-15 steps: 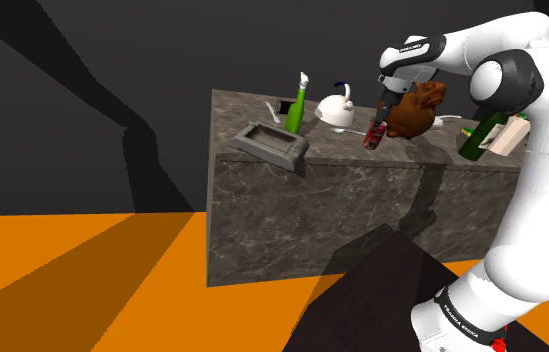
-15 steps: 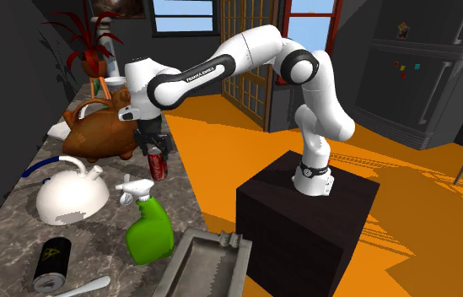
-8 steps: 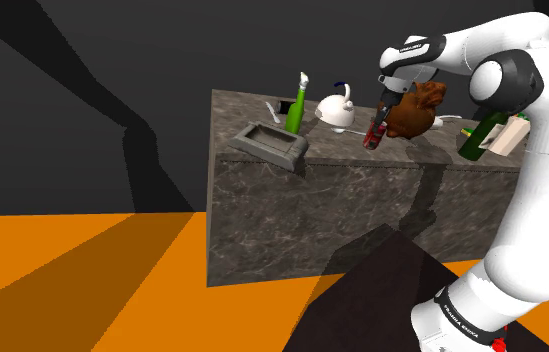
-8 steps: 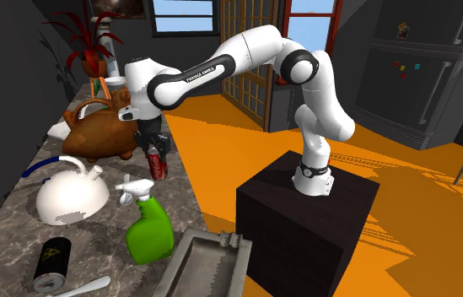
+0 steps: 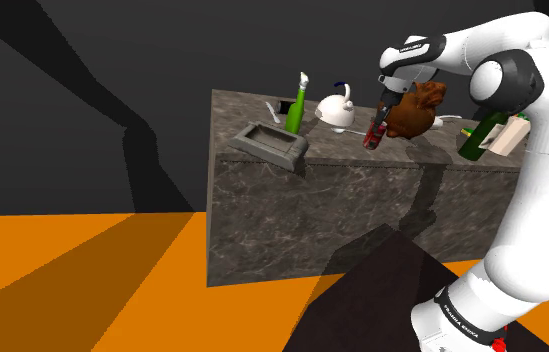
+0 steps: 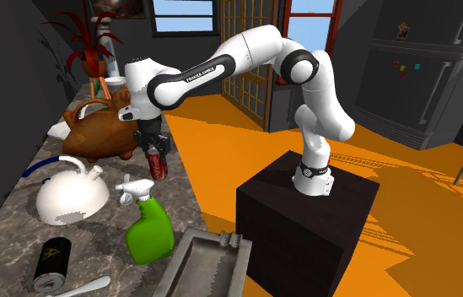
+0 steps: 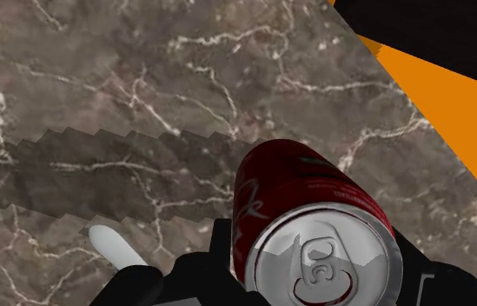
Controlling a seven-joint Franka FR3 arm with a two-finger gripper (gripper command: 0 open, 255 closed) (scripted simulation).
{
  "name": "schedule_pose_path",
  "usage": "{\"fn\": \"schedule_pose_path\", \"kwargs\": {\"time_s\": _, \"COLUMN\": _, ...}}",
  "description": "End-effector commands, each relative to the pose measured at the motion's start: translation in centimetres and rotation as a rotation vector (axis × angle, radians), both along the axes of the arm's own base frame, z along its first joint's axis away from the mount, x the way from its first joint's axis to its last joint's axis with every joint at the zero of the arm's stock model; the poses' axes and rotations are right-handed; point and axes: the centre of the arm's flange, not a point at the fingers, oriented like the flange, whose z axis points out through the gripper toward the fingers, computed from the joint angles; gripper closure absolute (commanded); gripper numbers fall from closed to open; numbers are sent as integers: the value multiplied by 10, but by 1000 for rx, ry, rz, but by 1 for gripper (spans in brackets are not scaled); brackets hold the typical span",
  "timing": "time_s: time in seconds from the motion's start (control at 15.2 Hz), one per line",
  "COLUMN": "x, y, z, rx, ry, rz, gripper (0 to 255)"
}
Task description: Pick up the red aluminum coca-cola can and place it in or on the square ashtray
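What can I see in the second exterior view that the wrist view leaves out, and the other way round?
Second exterior view: the whole white arm, a green spray bottle, a white kettle, a black can and the grey square ashtray. Wrist view: the silver lid with its pull tab. Both: the red can clasped by the black gripper, the marble counter and orange floor.

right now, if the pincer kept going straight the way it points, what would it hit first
The pincer is shut on the red can, so the can's far end leads. Straight ahead lies the marble countertop, probably met first; the gap is hard to judge.
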Motion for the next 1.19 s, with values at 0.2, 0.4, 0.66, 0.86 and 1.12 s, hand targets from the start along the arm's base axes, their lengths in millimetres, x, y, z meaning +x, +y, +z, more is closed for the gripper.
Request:
{"fn": "schedule_pose_path", "kwargs": {"time_s": 0.2, "x": 0, "y": 0, "z": 21, "rx": 1, "ry": 1, "rz": 0, "gripper": 255}}
{"fn": "schedule_pose_path", "kwargs": {"time_s": 0.4, "x": 0, "y": 0, "z": 36, "rx": 1, "ry": 1, "rz": 0, "gripper": 255}}
{"fn": "schedule_pose_path", "kwargs": {"time_s": 0.66, "x": 0, "y": 0, "z": 57, "rx": 1, "ry": 1, "rz": 0, "gripper": 255}}
{"fn": "schedule_pose_path", "kwargs": {"time_s": 0.86, "x": 0, "y": 0, "z": 73, "rx": 1, "ry": 1, "rz": 0, "gripper": 255}}
{"fn": "schedule_pose_path", "kwargs": {"time_s": 1.12, "x": 0, "y": 0, "z": 94, "rx": 1, "ry": 1, "rz": 0, "gripper": 255}}
